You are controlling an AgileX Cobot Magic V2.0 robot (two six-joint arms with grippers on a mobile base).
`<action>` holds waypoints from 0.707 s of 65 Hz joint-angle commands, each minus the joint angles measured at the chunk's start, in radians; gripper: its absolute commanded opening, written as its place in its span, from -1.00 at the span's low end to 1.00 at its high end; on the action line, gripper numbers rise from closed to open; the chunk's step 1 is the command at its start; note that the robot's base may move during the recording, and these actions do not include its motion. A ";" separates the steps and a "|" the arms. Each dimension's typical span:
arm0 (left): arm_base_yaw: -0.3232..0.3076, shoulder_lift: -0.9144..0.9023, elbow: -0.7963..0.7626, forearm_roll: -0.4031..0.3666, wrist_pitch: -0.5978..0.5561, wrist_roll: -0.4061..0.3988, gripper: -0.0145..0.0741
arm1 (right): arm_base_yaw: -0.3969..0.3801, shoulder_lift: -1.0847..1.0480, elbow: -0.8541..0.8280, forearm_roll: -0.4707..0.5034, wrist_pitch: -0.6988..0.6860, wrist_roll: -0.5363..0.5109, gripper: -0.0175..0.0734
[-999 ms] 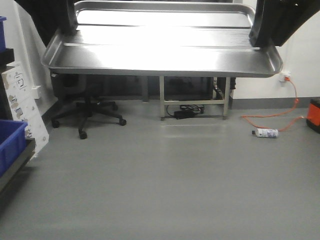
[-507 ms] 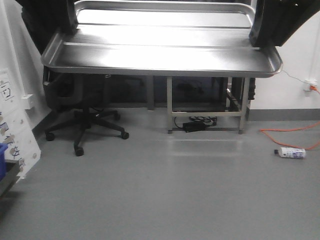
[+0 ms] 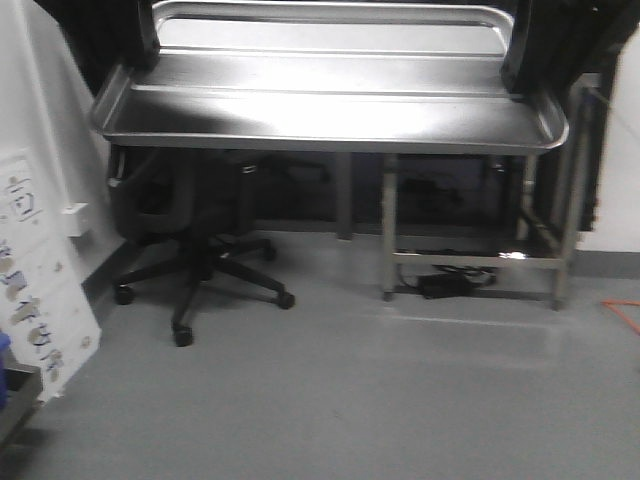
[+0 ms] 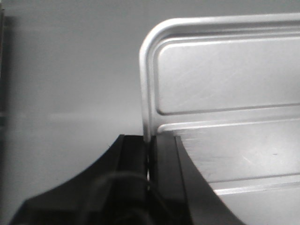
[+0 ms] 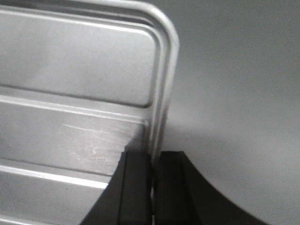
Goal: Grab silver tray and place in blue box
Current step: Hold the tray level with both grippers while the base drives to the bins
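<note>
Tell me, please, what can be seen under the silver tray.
Seen below the silver tray: a black office chair, a metal frame and grey floor. The frame's top is covered.

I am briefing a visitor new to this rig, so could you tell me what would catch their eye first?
The silver tray, bright with glare, spans the top of the front view, held in the air above the grey floor. The left gripper and the right gripper each pinch its rim at opposite ends. Beyond it stand a black office chair at left and a metal frame at right.
</note>
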 commanded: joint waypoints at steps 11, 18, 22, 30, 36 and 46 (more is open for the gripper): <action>-0.010 -0.037 -0.032 0.033 -0.031 0.023 -0.91 | 0.000 -0.033 -0.030 -0.026 -0.060 -0.022 -0.49; -0.010 -0.037 -0.032 0.033 -0.031 0.023 -0.91 | 0.000 -0.033 -0.030 -0.026 -0.060 -0.022 -0.49; -0.010 -0.037 -0.032 0.033 -0.031 0.023 -0.91 | 0.000 -0.033 -0.030 -0.026 -0.060 -0.022 -0.49; -0.010 -0.037 -0.032 0.033 -0.031 0.023 -0.91 | 0.000 -0.033 -0.030 -0.026 -0.060 -0.022 -0.49; -0.010 -0.037 -0.032 0.033 -0.031 0.023 -0.91 | 0.000 -0.033 -0.030 -0.026 -0.060 -0.022 -0.49; -0.010 -0.037 -0.032 0.033 -0.031 0.023 -0.91 | 0.000 -0.033 -0.030 -0.026 -0.060 -0.022 -0.49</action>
